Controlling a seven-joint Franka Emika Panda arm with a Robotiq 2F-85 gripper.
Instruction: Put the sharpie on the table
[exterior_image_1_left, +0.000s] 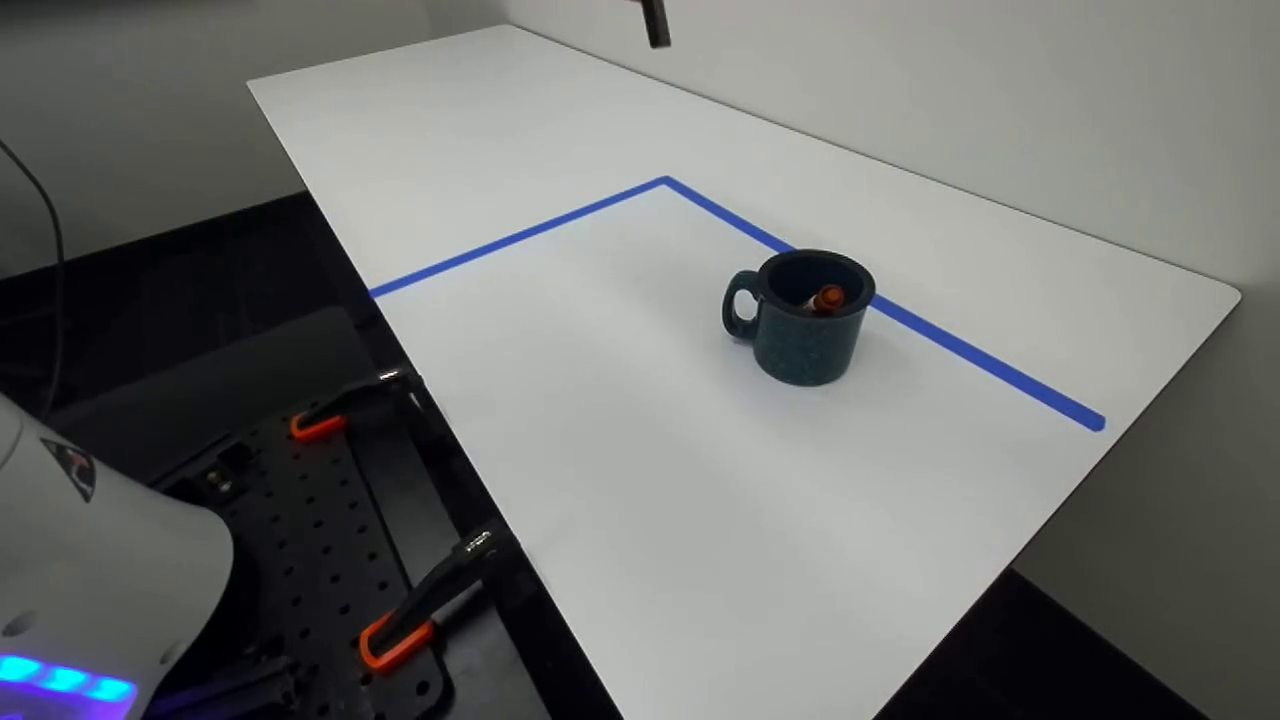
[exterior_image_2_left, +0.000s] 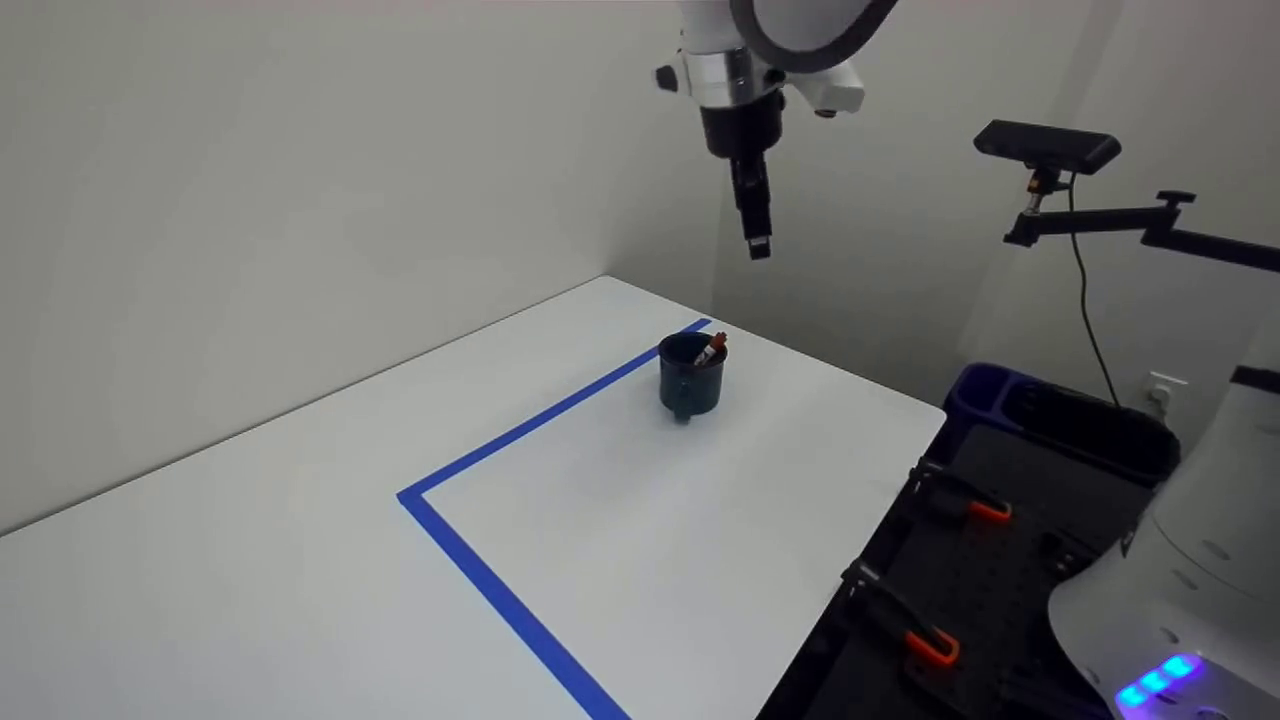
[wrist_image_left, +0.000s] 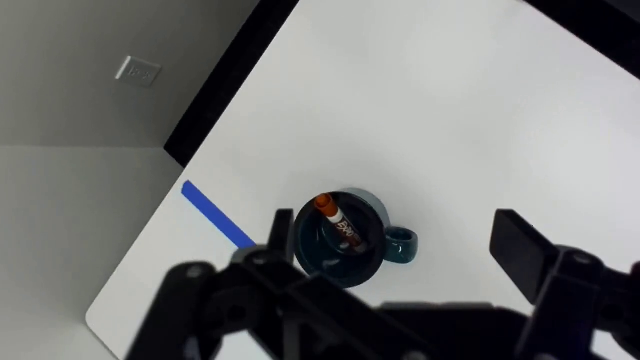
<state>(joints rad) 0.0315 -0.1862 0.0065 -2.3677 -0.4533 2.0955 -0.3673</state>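
In the wrist view, the sharpie (wrist_image_left: 343, 226) is displaying the brand name "EXPO" in pale letters along its reddish-brown barrel. In an exterior view, the robot base (exterior_image_1_left: 110, 560) is bearing a dark sticker (exterior_image_1_left: 75, 468) too blurred for reading.

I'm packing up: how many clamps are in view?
2, both beside the table: in an exterior view, a nearer clamp and a farther clamp. The robot base may hide more.

Dark mug (exterior_image_1_left: 808, 345) upright; two black-and-orange clamps (exterior_image_1_left: 432, 598) on black bench (exterior_image_1_left: 310, 548); wall outlet (wrist_image_left: 140, 71); dark-blue bin (exterior_image_2_left: 958, 415).
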